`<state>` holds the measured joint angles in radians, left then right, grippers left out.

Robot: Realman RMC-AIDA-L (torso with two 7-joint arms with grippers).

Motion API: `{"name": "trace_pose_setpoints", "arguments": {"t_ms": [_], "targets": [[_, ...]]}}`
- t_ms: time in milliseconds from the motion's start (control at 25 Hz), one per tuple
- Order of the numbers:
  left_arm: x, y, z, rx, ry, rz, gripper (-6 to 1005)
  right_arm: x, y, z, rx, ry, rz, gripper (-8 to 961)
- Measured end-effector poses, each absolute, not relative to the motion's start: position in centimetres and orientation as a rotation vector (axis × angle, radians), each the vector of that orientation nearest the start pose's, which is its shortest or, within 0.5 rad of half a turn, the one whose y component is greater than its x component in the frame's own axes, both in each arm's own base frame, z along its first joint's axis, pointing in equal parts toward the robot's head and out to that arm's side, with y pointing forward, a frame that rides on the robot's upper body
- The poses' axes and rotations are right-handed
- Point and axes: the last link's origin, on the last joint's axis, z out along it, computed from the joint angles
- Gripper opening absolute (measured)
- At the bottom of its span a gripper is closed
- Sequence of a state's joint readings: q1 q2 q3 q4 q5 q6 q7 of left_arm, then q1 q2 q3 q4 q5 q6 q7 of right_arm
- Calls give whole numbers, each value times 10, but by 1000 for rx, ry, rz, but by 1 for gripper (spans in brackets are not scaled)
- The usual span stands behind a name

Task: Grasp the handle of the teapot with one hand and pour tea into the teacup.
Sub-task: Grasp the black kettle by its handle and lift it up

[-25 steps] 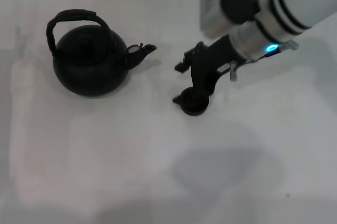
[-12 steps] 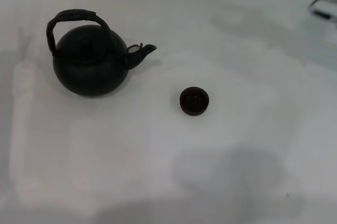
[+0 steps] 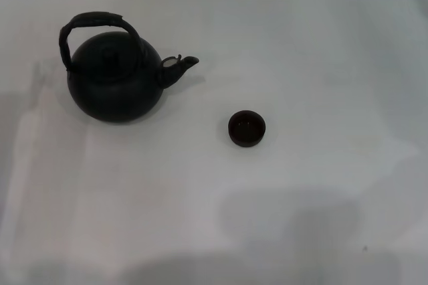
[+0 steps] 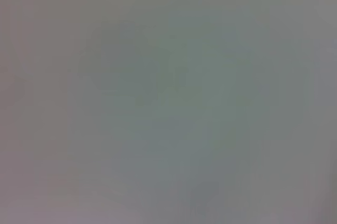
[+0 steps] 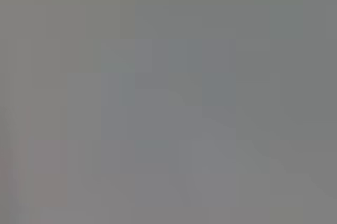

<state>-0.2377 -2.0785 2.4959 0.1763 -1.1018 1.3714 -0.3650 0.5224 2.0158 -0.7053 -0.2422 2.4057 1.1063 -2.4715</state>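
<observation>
The round black-green teapot [image 3: 115,84] stands upright on the white table at the left of the head view, its short spout [image 3: 179,67] pointing right. Its dark wrapped handle [image 3: 93,24] arches over the lid, with nothing holding it. The tiny dark teacup [image 3: 247,128] sits upright to the right of the teapot and a little nearer to me, apart from it. Neither gripper appears in the head view. Both wrist views show only a plain grey surface.
The white table [image 3: 321,51] stretches around the teapot and cup with nothing else on it. A soft shadow [image 3: 287,218] lies on the near part of the table.
One second ago my right arm reached over the teacup with its gripper at the cup's rim. It then withdrew up and to the right, out of the head view. Teapot and cup stayed put.
</observation>
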Motion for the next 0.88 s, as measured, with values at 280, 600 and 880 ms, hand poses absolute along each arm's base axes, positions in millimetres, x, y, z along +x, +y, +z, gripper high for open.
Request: {"name": "trace_pose_setpoints", "arguments": {"t_ms": [280,600,880], "targets": [[-366,213,0,-1467,-652,-904,848,353,395,85,-1398,749,788,834],[-349,215,-20,-1700,-587,-925,848,347,405,85,-1389,772,795,834],[-339,256,-42,-1820,-629,-837,848,348,406,81,-1383,802,799,834]]}}
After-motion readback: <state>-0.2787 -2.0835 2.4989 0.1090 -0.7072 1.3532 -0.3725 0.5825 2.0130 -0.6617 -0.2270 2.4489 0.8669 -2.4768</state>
